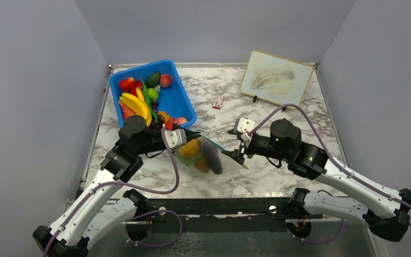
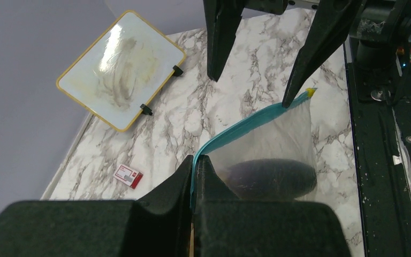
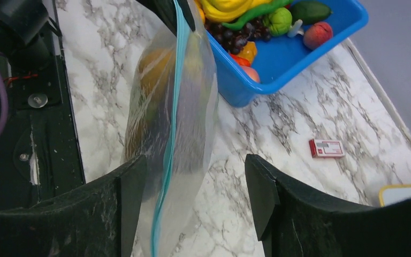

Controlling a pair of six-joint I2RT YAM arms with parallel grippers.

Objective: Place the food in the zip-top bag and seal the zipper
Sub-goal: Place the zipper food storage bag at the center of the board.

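Observation:
The clear zip-top bag [image 1: 203,155] hangs between the two arms with an orange piece [image 1: 190,148] and a dark purple eggplant [image 1: 212,156] inside. My left gripper [image 2: 197,160] is shut on one end of the light-blue zipper [image 2: 246,126], and the eggplant [image 2: 270,179] shows through the plastic beside it. My right gripper [image 3: 195,176] is open at the bag's other end. The zipper [image 3: 172,112] runs between its fingers, close to the left finger [image 3: 134,187] and apart from the right one. More food lies in the blue bin [image 1: 179,96].
The blue bin [image 3: 299,53] of toy fruit stands at the back left, just behind the bag. A small red-and-white box [image 1: 218,102] lies mid-table. A yellow-framed whiteboard [image 1: 275,77] leans at the back right. The black base rail [image 1: 219,206] runs along the near edge.

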